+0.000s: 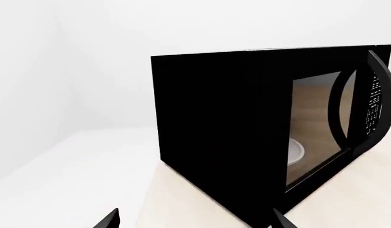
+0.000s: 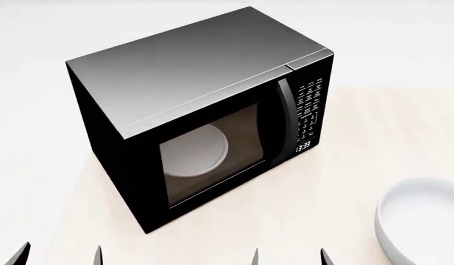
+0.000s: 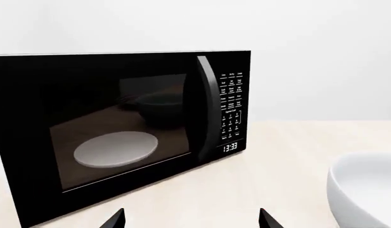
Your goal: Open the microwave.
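A pale, cream-coloured tabletop fills the near part of the scene, smooth and faintly wood-toned, and gives way at its left and far edges to plain white surroundings; the room behind is a featureless white with no visible furniture or wall detail. The microwave stands on this tabletop toward the left and far side, turned at an angle so its front faces near and to the right. Its grey top is bare, its door is closed flush with the body, and the white turntable plate shows through the glass window. The vertical black handle runs beside the keypad, whose clock reads 13:33. To the near right of the microwave, well apart from it, a white bowl sits on the table, cut off by the edge of the view. The left gripper and the right gripper show only as dark fingertips at the near edge, each pair spread wide apart with nothing between them, both short of the microwave and touching nothing.
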